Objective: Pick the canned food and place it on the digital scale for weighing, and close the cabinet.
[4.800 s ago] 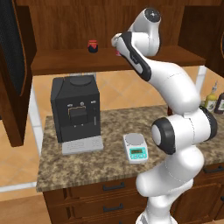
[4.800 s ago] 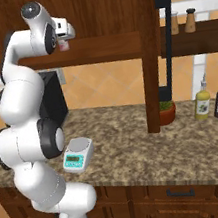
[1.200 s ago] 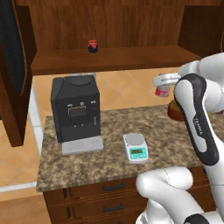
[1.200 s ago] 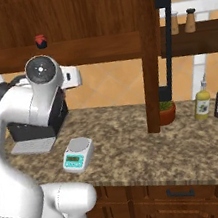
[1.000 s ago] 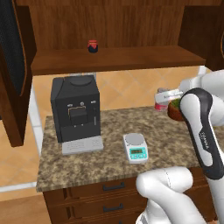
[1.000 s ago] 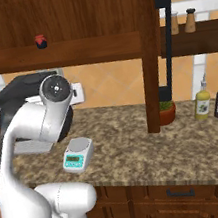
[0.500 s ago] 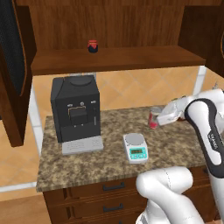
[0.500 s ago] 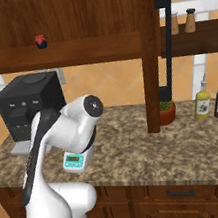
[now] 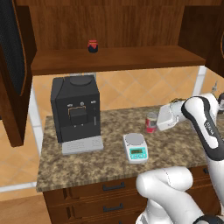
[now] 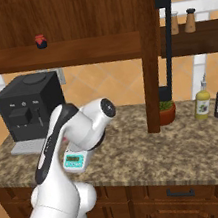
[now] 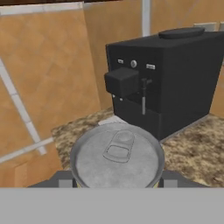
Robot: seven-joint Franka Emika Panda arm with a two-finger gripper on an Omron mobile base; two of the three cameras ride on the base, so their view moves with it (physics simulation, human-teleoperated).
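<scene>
Currently — gripper (image 9: 154, 124) clamped on canned food (image 9: 151, 122), held upright over counter's (image 9: 87, 162) back-right part; digital scale (image 9: 136, 147) lies fwd-left, just beside — platter bare. Cabinet (image 9: 13, 65) doors open.

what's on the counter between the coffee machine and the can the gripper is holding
The digital scale sits there, its platter bare, between the coffee machine and the canned food in the gripper, seen in the left base view.
</scene>
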